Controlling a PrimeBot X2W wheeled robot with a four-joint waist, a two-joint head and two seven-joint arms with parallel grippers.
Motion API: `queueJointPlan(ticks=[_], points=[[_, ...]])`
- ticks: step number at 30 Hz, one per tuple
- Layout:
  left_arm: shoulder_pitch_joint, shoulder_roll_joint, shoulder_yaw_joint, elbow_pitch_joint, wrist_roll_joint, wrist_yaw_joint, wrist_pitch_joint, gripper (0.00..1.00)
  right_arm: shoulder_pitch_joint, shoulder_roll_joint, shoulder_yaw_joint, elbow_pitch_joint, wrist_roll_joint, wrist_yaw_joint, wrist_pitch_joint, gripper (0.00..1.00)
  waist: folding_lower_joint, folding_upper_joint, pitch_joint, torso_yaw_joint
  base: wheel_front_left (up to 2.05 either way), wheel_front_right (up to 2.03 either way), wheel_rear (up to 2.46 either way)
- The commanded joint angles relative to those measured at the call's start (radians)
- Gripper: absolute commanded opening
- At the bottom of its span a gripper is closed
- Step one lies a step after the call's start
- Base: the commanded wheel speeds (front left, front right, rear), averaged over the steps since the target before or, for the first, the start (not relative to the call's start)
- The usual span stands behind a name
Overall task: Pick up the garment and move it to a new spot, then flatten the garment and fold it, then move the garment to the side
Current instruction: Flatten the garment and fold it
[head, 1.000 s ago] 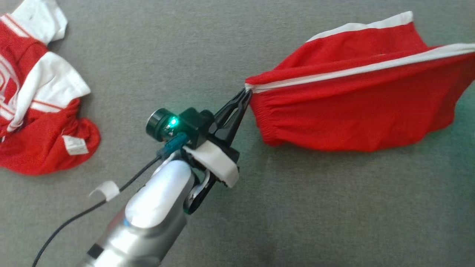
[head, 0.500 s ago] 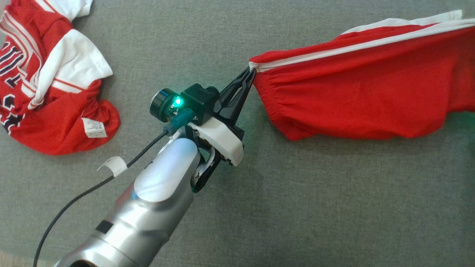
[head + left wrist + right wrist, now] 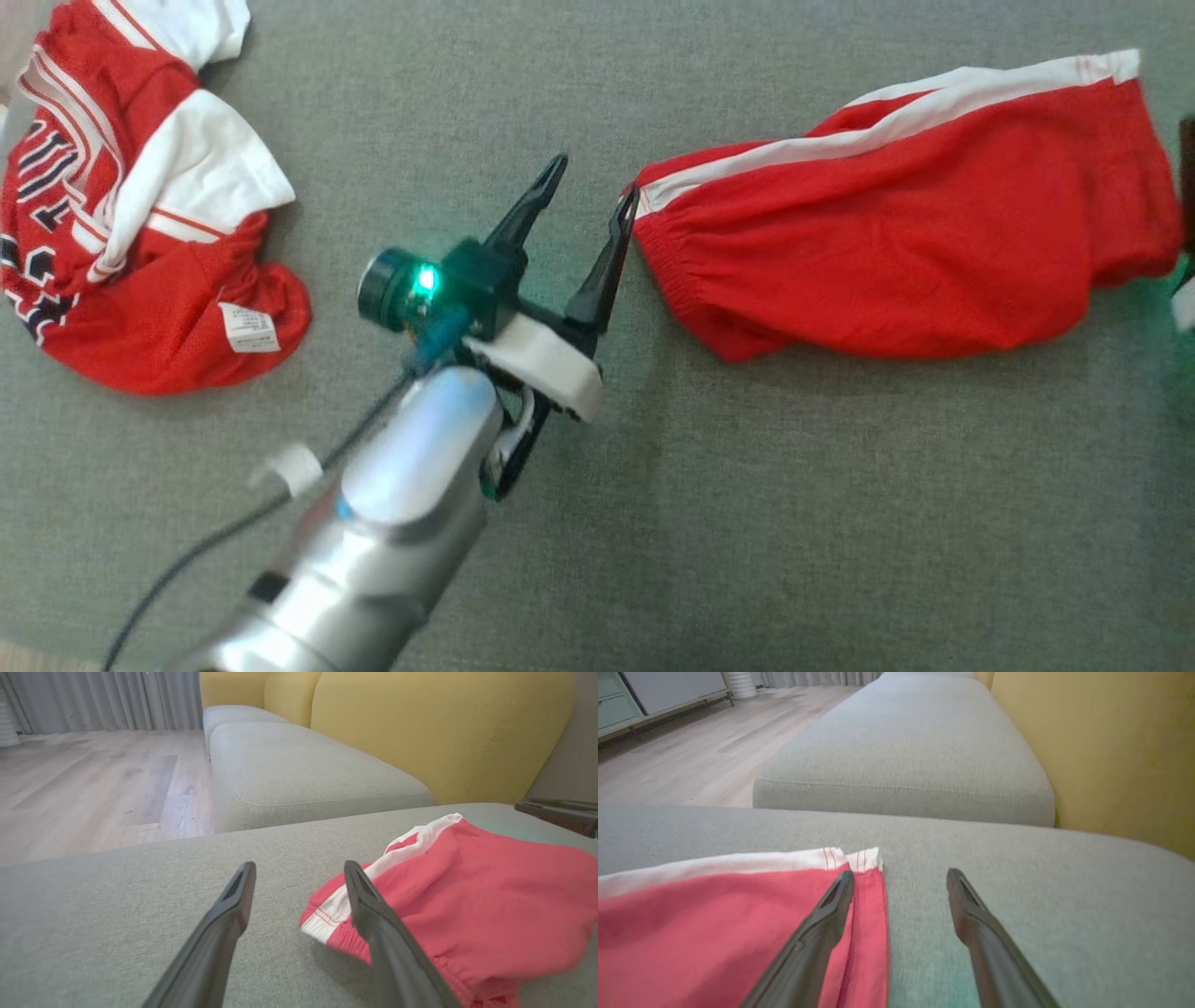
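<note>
My left gripper [image 3: 597, 177] stood wide open, 1 finger right at the waistband corner of the red shorts [image 3: 896, 243], which lay stretched along the grey sofa seat [image 3: 747, 523], well apart from a crumpled red jersey [image 3: 140, 261]. My right gripper [image 3: 901, 873] gaped over the hem end, holding nothing. I judged flattening was in hand; next, I needed to smooth the bunched cloth before folding.

The left pincer [image 3: 597, 175] gapes wide on its silver forearm [image 3: 411, 504]; the right pincer [image 3: 901, 874] gapes too.
</note>
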Motion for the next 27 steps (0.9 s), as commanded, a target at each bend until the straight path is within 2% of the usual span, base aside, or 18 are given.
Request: queueJointPlan(ticks=[1,3,4,8,18,19,20,27], points=[[0.033,0.01,0.038,-0.059,0.031,0.045,-0.015,1.0,0.032,-0.002,0.016,0.002,0.033,0.002,-0.004,1.0,0.0001,0.0,-0.012,0.004,0.0,0.0,0.0],[0.079,0.009,0.062,-0.131,0.067,0.086,-0.016,1.0,0.032,0.005,0.02,0.024,0.055,0.002,-0.004,1.0,0.0001,0.0,-0.017,0.013,0.0,0.0,0.0],[0.079,0.009,0.062,-0.131,0.067,0.086,-0.016,1.0,0.032,0.005,0.02,0.024,0.055,0.002,-0.004,1.0,0.0001,0.0,-0.017,0.013,0.0,0.0,0.0],[0.203,0.009,0.096,-0.268,0.132,0.136,-0.016,1.0,0.029,0.009,0.031,0.068,0.092,0.002,0.001,1.0,0.0001,0.0,-0.029,0.047,0.0,0.0,0.0],[0.378,0.008,0.115,-0.423,0.217,0.16,-0.016,1.0,0.047,-0.014,0.065,0.21,0.153,0.002,0.095,1.0,0.0001,0.0,-0.05,0.135,0.0,0.0,0.0],[0.385,0.008,0.12,-0.43,0.22,0.161,-0.016,1.0,0.051,-0.01,0.069,0.214,0.163,0.002,0.107,0.65,0.0001,0.0,-0.052,0.137,0.0,0.0,0.0],[0.391,0.008,0.125,-0.434,0.222,0.161,-0.016,1.0,0.055,-0.008,0.075,0.213,0.171,0.002,0.117,0.0,0.0001,0.0,-0.055,0.137,0.0,0.0,0.0],[0.428,0.009,0.181,-0.449,0.237,0.162,-0.016,1.0,0.058,-0.02,0.09,0.222,0.189,0.002,0.052,0.0,0.0001,0.0,-0.105,0.073,0.0,0.0,0.0]])
